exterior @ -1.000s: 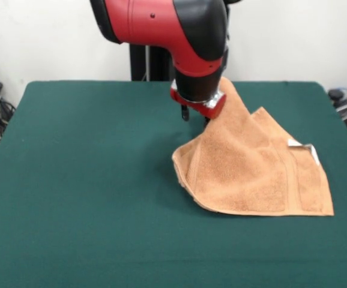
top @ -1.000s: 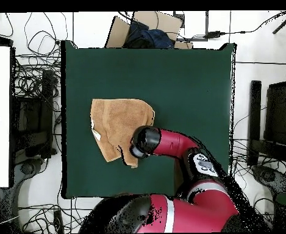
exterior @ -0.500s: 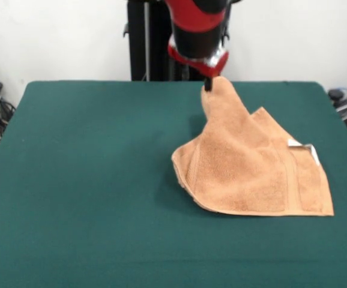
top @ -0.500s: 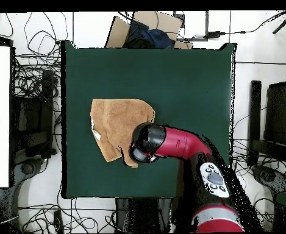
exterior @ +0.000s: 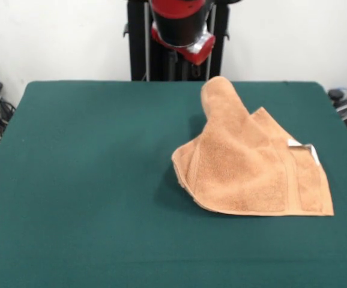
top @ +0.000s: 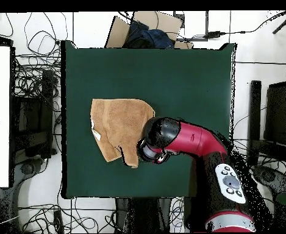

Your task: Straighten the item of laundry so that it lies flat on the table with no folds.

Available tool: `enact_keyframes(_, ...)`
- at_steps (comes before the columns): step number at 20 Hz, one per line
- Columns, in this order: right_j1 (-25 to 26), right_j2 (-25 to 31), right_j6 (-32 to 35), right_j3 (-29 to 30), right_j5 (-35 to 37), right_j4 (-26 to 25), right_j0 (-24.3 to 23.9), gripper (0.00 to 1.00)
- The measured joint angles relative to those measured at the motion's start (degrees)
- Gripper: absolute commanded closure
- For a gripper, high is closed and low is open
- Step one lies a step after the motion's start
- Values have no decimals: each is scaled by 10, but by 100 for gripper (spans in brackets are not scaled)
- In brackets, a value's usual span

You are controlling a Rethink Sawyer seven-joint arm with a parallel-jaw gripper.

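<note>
Looking across my dark green surface (exterior: 89,180), I see the peach towel (exterior: 254,168) lying crumpled on one side, one corner folded up into a rounded peak, its white tag (exterior: 302,146) at the edge. Cables (top: 32,79) and a cardboard box (top: 146,29) crowd the floor around it. Nothing blocks the towel. My gripper (exterior: 182,51) has risen clear of that peak since a moment ago; it is apart.
</note>
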Motion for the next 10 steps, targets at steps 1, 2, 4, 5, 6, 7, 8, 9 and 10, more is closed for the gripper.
enact_keyframes(1,4,0,0,-5,3,0,-2,0)
enact_keyframes(2,11,0,0,-12,5,0,-6,0)
enact_keyframes(4,25,2,0,-25,5,0,-12,0)
enact_keyframes(5,30,2,0,-28,5,0,-14,0)
enact_keyframes(6,32,3,0,-30,5,0,-15,0)
enact_keyframes(7,38,5,0,-33,5,0,-18,0)
enact_keyframes(8,42,7,0,-34,5,0,-19,0)
enact_keyframes(9,47,11,0,-35,5,0,-23,0)
enact_keyframes(10,49,12,0,-35,5,0,-24,0)
